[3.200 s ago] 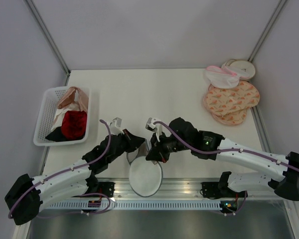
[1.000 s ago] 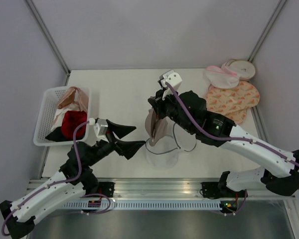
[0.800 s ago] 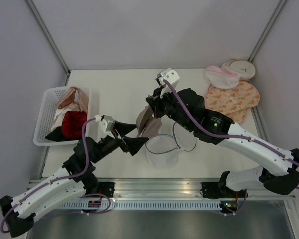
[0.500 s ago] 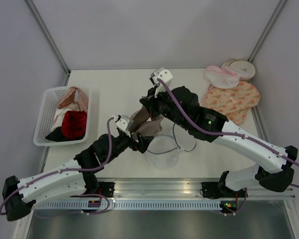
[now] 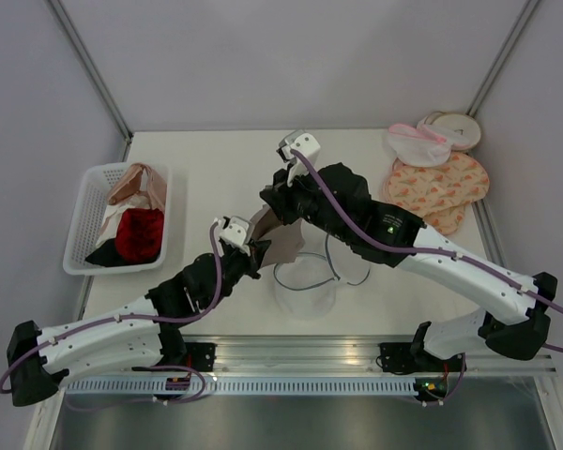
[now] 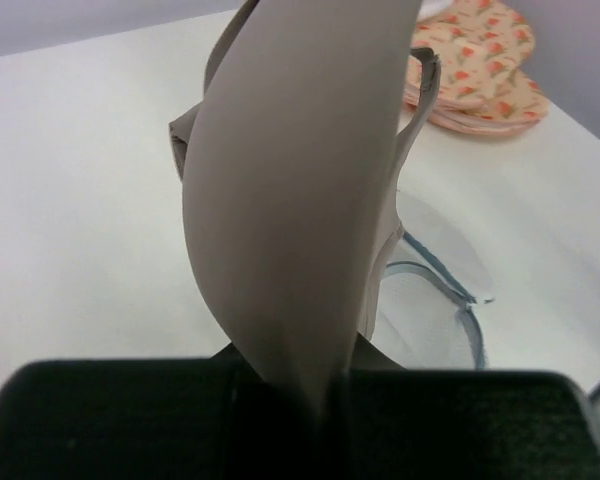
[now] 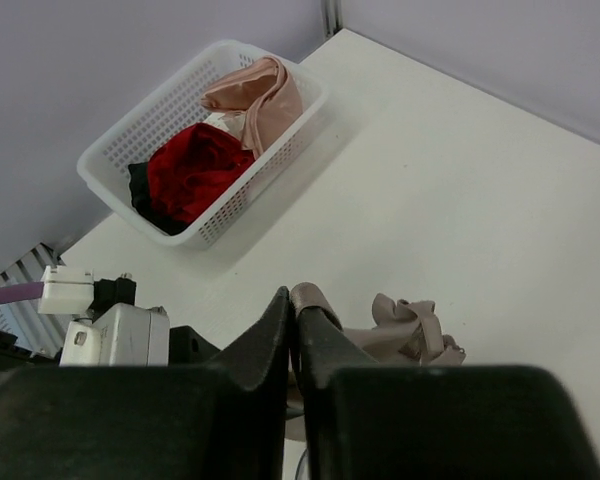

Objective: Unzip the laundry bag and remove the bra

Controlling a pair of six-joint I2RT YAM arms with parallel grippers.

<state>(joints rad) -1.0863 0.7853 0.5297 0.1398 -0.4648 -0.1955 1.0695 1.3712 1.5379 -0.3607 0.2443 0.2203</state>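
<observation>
Holding the bra (image 5: pixel 280 239) just above the laundry bag (image 5: pixel 305 286), pinched by left end effector (image 5: pixel 253 251) at the lower edge and right end effector (image 5: pixel 280 211) up top. Looks light and floppy, best grabbed by an edge.

The bra (image 5: pixel 280 240), a soft taupe piece, is out of the bag and lifted off the counter (image 5: pixel 216 169). It stretches between the left claw (image 5: pixel 254 250), clamped on its lower end, and the right claw (image 5: pixel 280 210), pinching its upper end. One smooth cup bows outward. The laundry bag (image 5: pixel 306 281), a drum of see-through white mesh with thin dark wire rims, stands just right of the bra near the middle of the counter's near edge. Its top is open.
</observation>
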